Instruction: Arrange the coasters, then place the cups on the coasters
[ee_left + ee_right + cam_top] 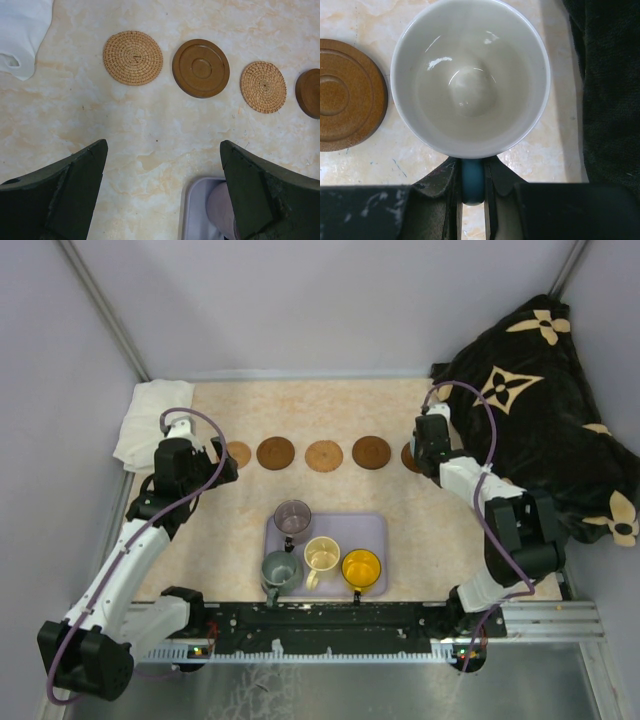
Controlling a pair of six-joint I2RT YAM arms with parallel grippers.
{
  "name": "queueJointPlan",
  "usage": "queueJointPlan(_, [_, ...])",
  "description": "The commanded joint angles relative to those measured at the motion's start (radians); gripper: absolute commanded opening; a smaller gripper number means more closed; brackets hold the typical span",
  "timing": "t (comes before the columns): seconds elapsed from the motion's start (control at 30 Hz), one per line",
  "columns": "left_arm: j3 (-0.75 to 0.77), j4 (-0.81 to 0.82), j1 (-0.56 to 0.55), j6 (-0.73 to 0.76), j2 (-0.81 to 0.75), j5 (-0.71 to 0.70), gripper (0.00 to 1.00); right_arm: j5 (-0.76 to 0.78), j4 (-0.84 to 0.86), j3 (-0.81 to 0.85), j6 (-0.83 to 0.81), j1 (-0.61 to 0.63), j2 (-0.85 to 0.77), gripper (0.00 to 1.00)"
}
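Note:
Coasters lie in a row across the table: a woven tan one point(133, 58), a dark brown one point(201, 68), a second woven one point(263, 87) and another brown one point(310, 93). The rightmost coaster point(409, 456) is half hidden under my right gripper point(472, 180). That gripper is shut on the blue handle point(472, 175) of the white cup point(470, 75), just right of a brown coaster point(345, 95); what lies under the cup is hidden. My left gripper point(164, 150) is open and holds nothing, near the row's left end. Purple-grey point(292, 516), cream point(322, 555), yellow point(361, 568) and grey-green point(281, 570) cups stand on the tray.
The lavender tray point(378, 530) sits at the near middle; its corner point(197, 210) shows beside my left gripper's right finger. A white cloth point(148, 420) lies at the back left. A black cloth with tan flowers point(540, 420) fills the right side, close to the white cup.

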Motion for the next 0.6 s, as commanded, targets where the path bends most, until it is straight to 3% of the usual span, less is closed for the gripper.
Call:
queueJointPlan(0.0, [0.014, 0.004, 0.003, 0.008, 0.004, -0.008, 0.99, 0.023, 0.095, 0.028, 0.008, -0.012, -0.002, 0.0])
queueJointPlan(0.57, [0.014, 0.004, 0.003, 0.012, 0.008, -0.008, 0.99, 0.032, 0.089, 0.019, 0.037, -0.013, 0.02, 0.0])
